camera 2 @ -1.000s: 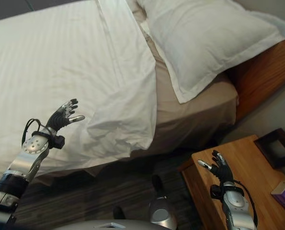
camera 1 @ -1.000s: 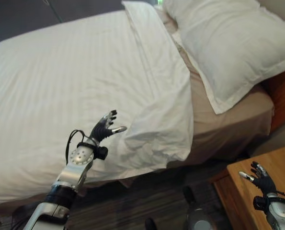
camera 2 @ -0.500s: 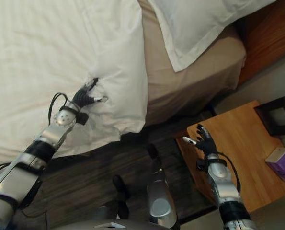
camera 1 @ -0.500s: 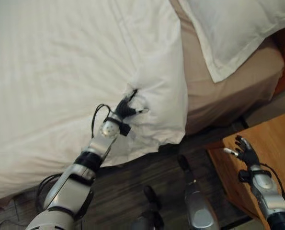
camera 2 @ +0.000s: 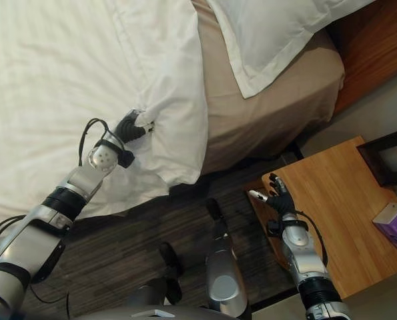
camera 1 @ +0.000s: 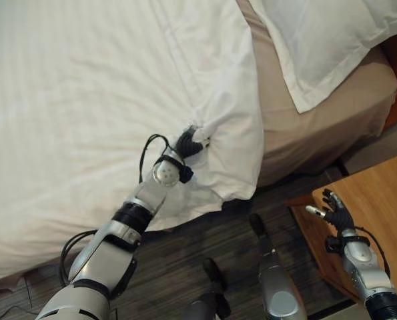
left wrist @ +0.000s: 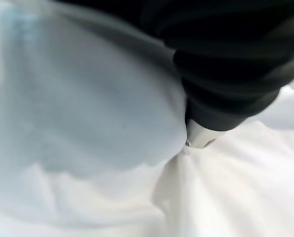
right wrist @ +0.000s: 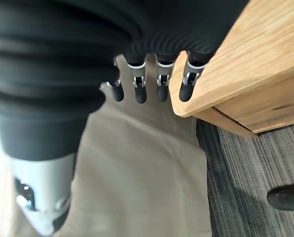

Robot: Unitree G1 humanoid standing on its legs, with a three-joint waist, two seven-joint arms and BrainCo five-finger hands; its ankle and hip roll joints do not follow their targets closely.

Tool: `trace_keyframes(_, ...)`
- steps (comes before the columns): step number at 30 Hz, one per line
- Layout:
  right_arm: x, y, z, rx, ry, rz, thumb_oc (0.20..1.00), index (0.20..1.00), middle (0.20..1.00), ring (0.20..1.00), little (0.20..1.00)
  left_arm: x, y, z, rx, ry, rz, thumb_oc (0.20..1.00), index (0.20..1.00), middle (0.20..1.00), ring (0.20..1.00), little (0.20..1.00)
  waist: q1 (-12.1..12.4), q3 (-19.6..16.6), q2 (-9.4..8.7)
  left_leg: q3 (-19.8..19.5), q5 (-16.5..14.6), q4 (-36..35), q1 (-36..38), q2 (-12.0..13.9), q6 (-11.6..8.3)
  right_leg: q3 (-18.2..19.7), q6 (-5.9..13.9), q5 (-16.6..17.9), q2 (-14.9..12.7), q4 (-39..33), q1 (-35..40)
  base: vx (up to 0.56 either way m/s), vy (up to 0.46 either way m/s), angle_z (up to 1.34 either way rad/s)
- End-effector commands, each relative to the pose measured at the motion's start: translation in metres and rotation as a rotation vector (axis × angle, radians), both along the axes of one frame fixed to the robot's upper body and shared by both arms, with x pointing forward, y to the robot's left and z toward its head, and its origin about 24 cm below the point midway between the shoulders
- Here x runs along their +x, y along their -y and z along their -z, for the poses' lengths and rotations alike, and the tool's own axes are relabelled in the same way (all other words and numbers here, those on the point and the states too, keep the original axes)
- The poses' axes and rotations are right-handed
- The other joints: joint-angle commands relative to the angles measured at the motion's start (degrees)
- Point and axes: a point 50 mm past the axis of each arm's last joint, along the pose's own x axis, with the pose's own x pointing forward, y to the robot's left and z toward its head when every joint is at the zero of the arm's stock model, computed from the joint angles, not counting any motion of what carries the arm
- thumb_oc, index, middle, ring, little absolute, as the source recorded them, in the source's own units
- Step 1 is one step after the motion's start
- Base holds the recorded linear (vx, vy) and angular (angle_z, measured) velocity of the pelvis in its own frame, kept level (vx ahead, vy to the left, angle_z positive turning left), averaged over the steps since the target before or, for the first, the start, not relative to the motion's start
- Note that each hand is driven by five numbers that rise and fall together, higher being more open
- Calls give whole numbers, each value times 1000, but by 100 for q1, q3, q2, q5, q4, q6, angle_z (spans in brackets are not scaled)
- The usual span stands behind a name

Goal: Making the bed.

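A white striped duvet (camera 1: 85, 100) covers most of the bed, and its right edge ends in a corner that hangs over the bed's near side. My left hand (camera 1: 188, 143) lies on that edge, fingers curled into a raised bunch of the cloth (camera 2: 147, 115). In the left wrist view the white cloth (left wrist: 87, 113) is gathered right against the hand's dark cover (left wrist: 226, 64). A white pillow (camera 1: 325, 40) rests at the head of the bed on the bare beige sheet (camera 1: 298, 133). My right hand (camera 2: 276, 197) hangs open and holds nothing by the corner of the nightstand (right wrist: 245, 69).
The wooden nightstand (camera 2: 338, 213) stands at the right and carries a purple box (camera 2: 393, 223) and a dark frame (camera 2: 385, 157). Dark wood floor (camera 1: 205, 233) runs along the bed's near side. A wooden headboard (camera 2: 375, 47) closes off the far right.
The camera tipped down toward the bed's edge. My left hand reached onto the duvet's edge and curled shut on a bunch of cloth. The right hand stayed open by the nightstand.
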Motion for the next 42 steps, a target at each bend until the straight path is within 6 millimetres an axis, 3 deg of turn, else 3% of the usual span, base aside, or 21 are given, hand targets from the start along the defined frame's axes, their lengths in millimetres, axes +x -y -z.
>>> trace_keyframes(1,5,10,-18,11,95,24,1000,1000,1000,1000,1000,-15,52,9,-145,-70,212,200,200,200,200,200,-89,29,94,-515,307,43,-152,137,-155,-369,96,-465,138,101,472,0,0,0)
trace_keyframes(4,4,7,-15,18,86,17,1000,1000,1000,1000,1000,-26,77,-2,-372,-89,316,200,200,200,200,200,-87,21,128,-543,321,43,-162,131,-166,-397,84,-464,140,90,480,-11,-13,2)
trace_keyframes(12,-1,1,-4,33,47,14,1000,1000,1000,1000,1000,-32,89,5,-675,-187,287,200,200,200,200,200,-84,6,88,-528,367,43,-211,152,-173,-415,57,-436,150,73,458,-8,-9,0)
trace_keyframes(16,-3,1,2,47,17,32,1000,1000,1000,1000,1000,-35,112,-5,-617,-164,349,200,200,200,200,200,-100,7,64,-543,377,43,-209,169,-182,-432,47,-437,153,77,468,0,0,0)
trace_keyframes(17,-3,1,2,47,18,32,1000,1000,1000,1000,1000,-35,113,-5,-617,-164,349,893,893,893,893,893,-98,11,64,-543,376,43,-206,170,-182,-432,47,-437,154,77,470,0,0,0)
trace_keyframes(18,-1,0,3,54,15,26,1000,1000,1000,1000,1000,-37,121,-5,-582,-169,378,1000,1000,1000,1000,1000,-92,6,63,-544,373,43,-192,168,-177,-441,47,-435,158,77,485,0,0,0)
trace_keyframes(23,-1,1,2,59,10,31,1000,1000,1000,1000,1000,-42,119,7,-522,-223,410,1000,1000,1000,1000,1000,-69,-22,95,-523,351,43,-131,158,-160,-414,48,-444,151,77,524,0,0,0)
trace_keyframes(28,-8,22,-1,21,5,109,1000,1000,1000,1000,1000,-58,81,33,-498,-300,396,1000,1000,1000,1000,1000,46,-87,231,-583,323,43,-19,118,-128,-466,17,-517,111,84,661,14,2,1)
trace_keyframes(31,-13,58,-14,-55,32,234,1000,1000,1000,1000,1000,-86,22,66,-523,-419,315,1000,1000,1000,1000,1000,201,-215,348,-604,279,43,113,94,-116,-500,1,-576,97,72,816,53,7,2)
trace_keyframes(32,-14,58,-13,-55,30,232,1000,1000,1000,1000,1000,-87,21,66,-524,-421,313,1000,1000,1000,1000,1000,193,-222,341,-602,274,43,119,96,-117,-498,0,-579,99,72,822,74,4,-1)
trace_keyframes(33,-19,79,-21,-95,38,300,1000,1000,1000,1000,1000,-107,-15,81,-514,-484,246,1000,1000,1000,1000,1000,293,-314,391,-606,245,43,217,101,-116,-521,-12,-626,100,72,927,58,4,5)
trace_keyframes(34,-19,79,-20,-94,35,297,1000,1000,1000,1000,1000,-109,-16,82,-515,-487,244,1000,1000,1000,1000,1000,284,-323,384,-603,240,43,223,102,-117,-518,-12,-630,102,72,931,113,0,0)
trace_keyframes(35,-25,97,-28,-135,46,342,1000,1000,1000,1000,1000,-130,-48,91,-485,-539,184,1000,1000,1000,1000,1000,377,-434,400,-604,205,43,330,114,-119,-532,-25,-675,116,72,1043,99,-7,7)
trace_keyframes(38,-32,120,-40,-175,59,403,1000,1000,1000,1000,1000,-159,-78,98,-547,-645,151,1000,1000,1000,1000,1000,497,-606,379,-619,171,43,530,130,-129,-556,-36,-744,132,72,1247,108,-21,3)
trace_keyframes(42,-42,146,-60,-203,128,498,1000,1000,1000,1000,1000,-175,-117,86,-616,-616,30,1000,1000,1000,1000,1000,669,-759,250,-730,145,43,845,149,-130,-618,-35,-851,122,96,1589,97,-23,4)
